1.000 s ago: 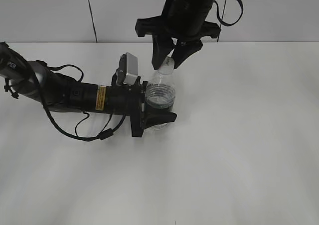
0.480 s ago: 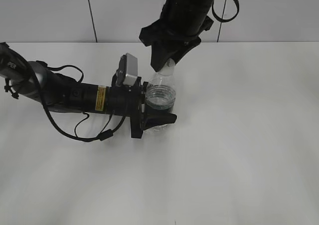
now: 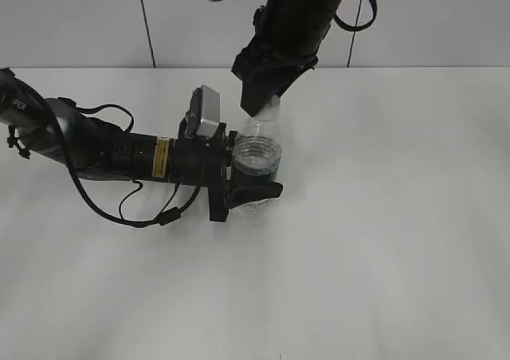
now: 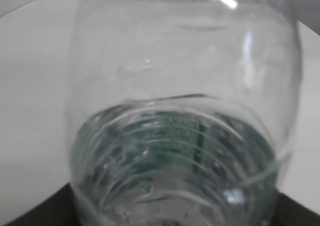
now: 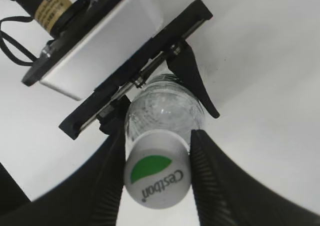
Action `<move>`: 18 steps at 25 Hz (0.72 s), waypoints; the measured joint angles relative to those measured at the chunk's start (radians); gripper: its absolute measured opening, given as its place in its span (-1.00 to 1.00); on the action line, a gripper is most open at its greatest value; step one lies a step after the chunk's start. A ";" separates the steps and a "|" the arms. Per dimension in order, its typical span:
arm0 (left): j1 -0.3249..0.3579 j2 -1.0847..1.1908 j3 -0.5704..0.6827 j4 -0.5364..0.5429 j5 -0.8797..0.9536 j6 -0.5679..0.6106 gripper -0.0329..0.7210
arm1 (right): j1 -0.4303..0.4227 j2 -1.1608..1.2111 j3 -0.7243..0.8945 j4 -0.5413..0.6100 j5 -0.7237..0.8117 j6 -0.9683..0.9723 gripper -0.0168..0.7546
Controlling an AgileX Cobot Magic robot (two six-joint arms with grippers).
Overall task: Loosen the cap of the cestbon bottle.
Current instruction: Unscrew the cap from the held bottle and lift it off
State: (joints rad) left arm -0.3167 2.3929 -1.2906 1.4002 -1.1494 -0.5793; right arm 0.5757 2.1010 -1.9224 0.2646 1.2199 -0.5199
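Note:
The clear cestbon bottle [image 3: 256,154] stands upright on the white table. My left gripper [image 3: 253,191] is shut on its lower body from the left. The left wrist view shows the bottle [image 4: 180,136] filling the frame, with water and the green label inside; the fingers barely show. My right gripper [image 3: 267,97] comes down from above and hides the bottle's top in the exterior view. In the right wrist view its two black fingers [image 5: 156,156] press both sides of the white cap [image 5: 156,176], which bears a green mark and "Cestbon" lettering.
The white table [image 3: 382,240] stretches around the bottle. My left arm [image 3: 103,149] lies low across the left side with a cable looped beneath it. A grey wall stands behind the table's far edge.
My right gripper has turned about the bottle's top and its fingers have stayed closed on the cap. The bottle and my left arm have stayed in place.

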 joint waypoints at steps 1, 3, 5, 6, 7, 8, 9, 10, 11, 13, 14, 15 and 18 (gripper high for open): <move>0.000 0.000 0.000 0.000 0.000 0.000 0.18 | 0.000 0.000 0.000 -0.003 0.000 -0.014 -0.17; 0.000 0.000 0.000 0.000 0.000 0.000 0.18 | 0.000 0.000 0.000 -0.006 0.000 -0.052 -0.17; 0.000 0.000 0.000 0.000 0.000 0.000 0.18 | 0.000 -0.001 0.000 -0.006 0.000 -0.089 -0.17; 0.000 0.000 0.000 0.000 0.000 0.000 0.18 | 0.000 -0.001 0.000 -0.006 0.000 -0.110 -0.17; 0.000 0.000 0.000 -0.001 0.000 0.000 0.18 | 0.000 -0.001 0.000 -0.007 0.000 -0.131 -0.17; 0.000 0.000 0.000 -0.001 0.000 0.000 0.18 | 0.000 -0.001 0.000 -0.008 0.000 -0.149 -0.17; 0.000 0.000 0.000 -0.001 0.000 0.000 0.18 | 0.000 -0.001 0.000 -0.008 0.000 -0.168 -0.17; 0.000 0.000 0.000 -0.001 0.000 0.000 0.18 | 0.000 -0.001 0.000 -0.008 0.000 -0.184 -0.17; 0.000 0.000 0.000 -0.001 -0.001 0.000 0.18 | 0.000 -0.001 0.000 -0.008 0.000 -0.197 -0.17; 0.000 0.000 0.000 -0.002 -0.001 0.000 0.18 | 0.000 -0.001 0.000 -0.008 0.000 -0.225 -0.17; 0.000 0.000 0.000 -0.002 -0.001 0.000 0.18 | 0.000 -0.001 0.000 -0.008 0.000 -0.241 -0.17; 0.000 0.000 0.000 -0.002 -0.001 0.000 0.18 | 0.001 -0.001 0.000 -0.011 0.000 -0.252 -0.17; 0.000 0.000 0.000 -0.002 -0.001 0.000 0.18 | 0.001 -0.002 0.000 -0.015 0.000 -0.287 -0.17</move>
State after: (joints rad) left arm -0.3167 2.3929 -1.2906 1.3985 -1.1502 -0.5793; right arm 0.5769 2.0991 -1.9224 0.2496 1.2199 -0.8071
